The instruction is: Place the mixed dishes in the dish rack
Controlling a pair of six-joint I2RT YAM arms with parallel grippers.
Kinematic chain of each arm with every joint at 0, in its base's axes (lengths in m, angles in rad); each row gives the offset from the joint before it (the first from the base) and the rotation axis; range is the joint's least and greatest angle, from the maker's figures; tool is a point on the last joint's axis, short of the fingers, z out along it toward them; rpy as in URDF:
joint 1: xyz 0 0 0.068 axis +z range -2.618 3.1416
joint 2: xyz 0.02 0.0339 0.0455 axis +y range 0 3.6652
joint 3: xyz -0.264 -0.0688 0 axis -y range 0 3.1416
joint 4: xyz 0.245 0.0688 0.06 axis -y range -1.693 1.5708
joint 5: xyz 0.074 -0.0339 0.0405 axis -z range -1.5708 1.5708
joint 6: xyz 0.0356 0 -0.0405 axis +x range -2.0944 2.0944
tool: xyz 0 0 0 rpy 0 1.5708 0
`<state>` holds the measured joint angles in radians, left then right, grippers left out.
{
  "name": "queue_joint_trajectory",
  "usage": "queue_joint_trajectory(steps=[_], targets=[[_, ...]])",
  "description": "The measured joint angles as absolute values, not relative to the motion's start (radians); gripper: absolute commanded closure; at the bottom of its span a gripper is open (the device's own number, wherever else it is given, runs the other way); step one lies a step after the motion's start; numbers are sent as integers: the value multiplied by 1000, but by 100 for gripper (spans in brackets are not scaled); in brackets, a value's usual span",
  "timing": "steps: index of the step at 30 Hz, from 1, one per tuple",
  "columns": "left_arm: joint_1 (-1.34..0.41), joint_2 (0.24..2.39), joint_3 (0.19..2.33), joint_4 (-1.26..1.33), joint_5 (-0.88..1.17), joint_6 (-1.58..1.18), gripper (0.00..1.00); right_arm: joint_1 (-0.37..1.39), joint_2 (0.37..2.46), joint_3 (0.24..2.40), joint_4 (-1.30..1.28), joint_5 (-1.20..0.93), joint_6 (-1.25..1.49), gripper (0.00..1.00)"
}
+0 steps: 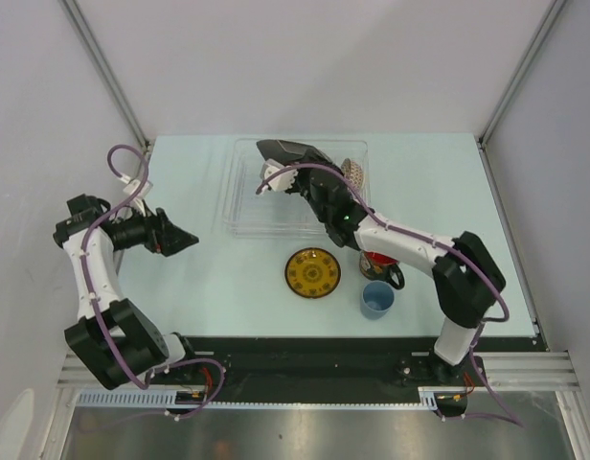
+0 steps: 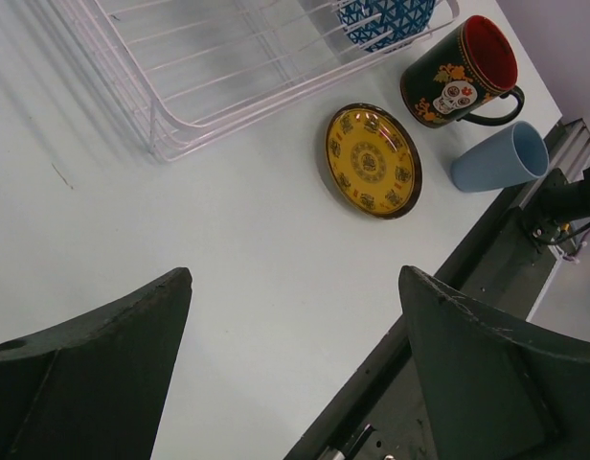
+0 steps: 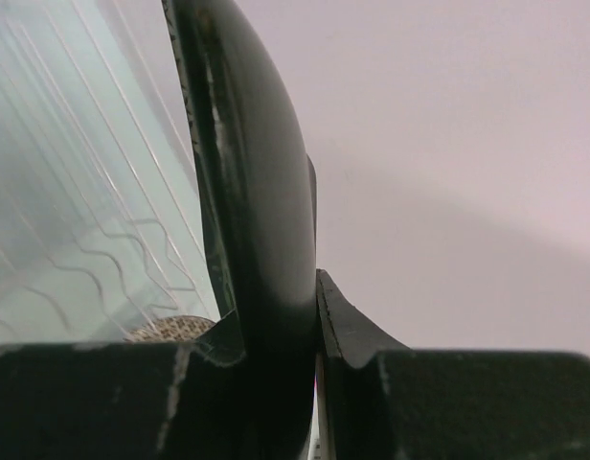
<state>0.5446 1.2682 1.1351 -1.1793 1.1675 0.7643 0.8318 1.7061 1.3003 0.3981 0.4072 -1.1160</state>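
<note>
You had six dishes and one dish rack (image 1: 239,196) in view. The right gripper (image 1: 300,174) pinched the one black square plate (image 1: 287,152), glossy and dark, on edge over the rack's far part. One beige bowl (image 1: 353,172) and one blue patterned bowl (image 2: 386,17) sat at the rack's right end. One yellow saucer (image 1: 312,272), one red-lined skull mug (image 2: 458,72) and one light-blue cup (image 1: 376,299) stood close together on the table (image 1: 209,287) near its front edge. Your left gripper (image 2: 295,364), jaws spread wide, hung over bare table left of the rack.
</note>
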Motion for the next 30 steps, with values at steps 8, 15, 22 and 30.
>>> queue_joint_trajectory(steps=[8, 15, 22, 30], targets=[[544, 1337, 1132, -1129, 1187, 751, 6, 683, 1827, 1314, 392, 282, -1264, 100], [540, 1377, 1119, -1094, 1191, 741, 6, 655, 1846, 1390, 371, 202, -1276, 100], [533, 1382, 1112, -1063, 1205, 733, 6, 643, 1891, 1437, 360, 137, -1272, 100], [527, 1401, 1112, -1047, 1210, 732, 7, 617, 1912, 1437, 242, 131, -1238, 100]])
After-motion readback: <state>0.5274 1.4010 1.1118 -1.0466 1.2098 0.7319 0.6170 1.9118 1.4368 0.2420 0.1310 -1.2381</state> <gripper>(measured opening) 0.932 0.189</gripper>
